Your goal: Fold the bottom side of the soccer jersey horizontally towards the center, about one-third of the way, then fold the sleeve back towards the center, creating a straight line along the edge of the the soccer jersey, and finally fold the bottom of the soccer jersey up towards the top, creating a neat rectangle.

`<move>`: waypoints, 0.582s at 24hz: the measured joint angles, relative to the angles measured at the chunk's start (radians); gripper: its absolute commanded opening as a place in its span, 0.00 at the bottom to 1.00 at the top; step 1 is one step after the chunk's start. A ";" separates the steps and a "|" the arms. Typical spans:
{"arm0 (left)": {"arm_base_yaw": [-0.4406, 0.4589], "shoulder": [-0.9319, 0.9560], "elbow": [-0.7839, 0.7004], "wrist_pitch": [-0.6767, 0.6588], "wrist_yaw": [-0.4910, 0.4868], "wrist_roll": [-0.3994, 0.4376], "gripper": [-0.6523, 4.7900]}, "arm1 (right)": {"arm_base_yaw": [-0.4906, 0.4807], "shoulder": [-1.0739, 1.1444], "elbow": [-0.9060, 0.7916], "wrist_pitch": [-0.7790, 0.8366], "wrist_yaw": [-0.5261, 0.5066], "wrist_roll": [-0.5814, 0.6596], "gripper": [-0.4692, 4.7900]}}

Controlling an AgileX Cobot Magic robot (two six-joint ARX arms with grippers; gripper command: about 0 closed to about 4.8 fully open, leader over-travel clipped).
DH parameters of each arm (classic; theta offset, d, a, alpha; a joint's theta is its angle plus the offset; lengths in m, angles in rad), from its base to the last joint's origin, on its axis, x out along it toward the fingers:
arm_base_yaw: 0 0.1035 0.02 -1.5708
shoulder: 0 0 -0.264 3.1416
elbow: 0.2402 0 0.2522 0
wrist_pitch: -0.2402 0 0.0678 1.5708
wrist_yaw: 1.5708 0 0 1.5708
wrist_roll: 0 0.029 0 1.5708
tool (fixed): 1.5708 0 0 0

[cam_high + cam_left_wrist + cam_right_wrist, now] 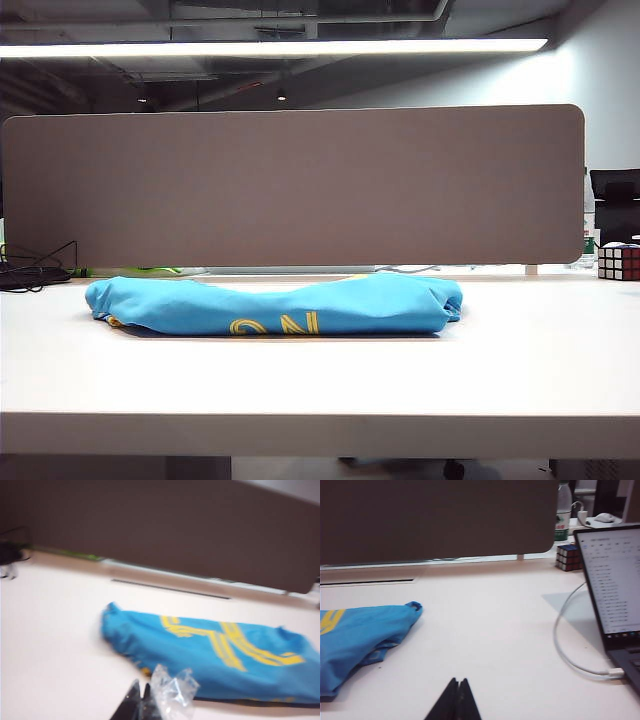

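Soccer jersey: folded into a long, low sky-blue bundle lying across the middle of the table, yellow-printed face outward.
Lettering: yellow characters on the near fold in the exterior view, partly tucked under; they look like "ON" but cannot be read with certainty.
Yellow bars: paired stripes crossing the top of the bundle, seen from the left wrist view.
Table: pale, smooth, matte top; a narrow slot runs along its far side.
Partition: wide grey-brown panel standing behind the table.
Room: dark exposed ceiling with one long strip light.
Left gripper: fingers closed on a crumpled clear film, above the table just beside the jersey.
Right gripper: fingers pressed together, empty, over bare table off the jersey's end.
Laptop: open, screen text too small to read; white cable attached.
Puzzle cube: at the table's far right.
Bottle: label unreadable.
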 measured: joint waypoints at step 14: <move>-0.021 -0.001 0.001 0.019 -0.149 0.071 0.11 | -0.003 0.000 0.000 0.037 0.033 -0.018 0.09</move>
